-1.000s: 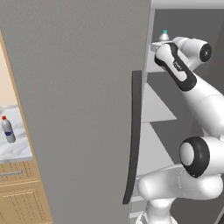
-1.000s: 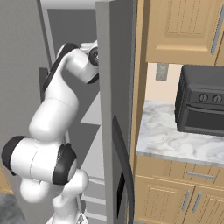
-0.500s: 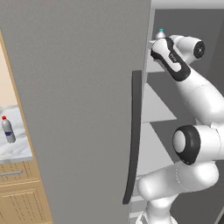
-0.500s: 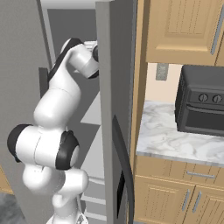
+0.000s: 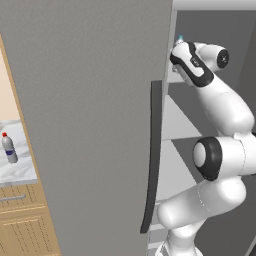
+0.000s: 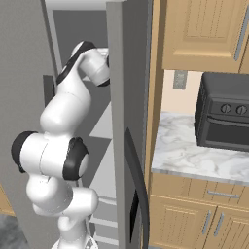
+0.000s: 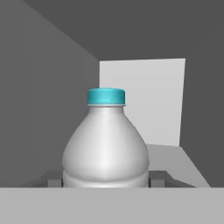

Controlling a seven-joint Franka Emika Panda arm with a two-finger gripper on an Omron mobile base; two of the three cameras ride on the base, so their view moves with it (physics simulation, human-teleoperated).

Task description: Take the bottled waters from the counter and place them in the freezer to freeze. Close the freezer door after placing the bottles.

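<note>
My gripper point(image 7: 106, 178) is shut on the bottled water with the teal cap point(image 7: 105, 140), holding it upright, a dark fingertip point(image 7: 54, 179) on each side of its body. The grey inner walls of the freezer point(image 7: 48, 87) surround it. In the left base view its teal cap point(image 5: 180, 38) peeks out high inside the freezer point(image 5: 175, 120), past the edge of the open freezer door point(image 5: 90, 100). The other bottled water point(image 5: 9, 149), red-capped, stands on the marble counter point(image 5: 22, 172) at far left.
The freezer door's long dark handle point(image 5: 152, 150) hangs just left of my arm. The fridge's other door point(image 6: 129, 97) stands open on the arm's right. Beyond it a black toaster oven point(image 6: 223, 116) sits on a marble top over wooden cabinets point(image 6: 194, 219).
The arm has reached a little deeper into the top of the freezer with the teal-capped bottle, and its elbow has risen. The red-capped bottle has not moved.
</note>
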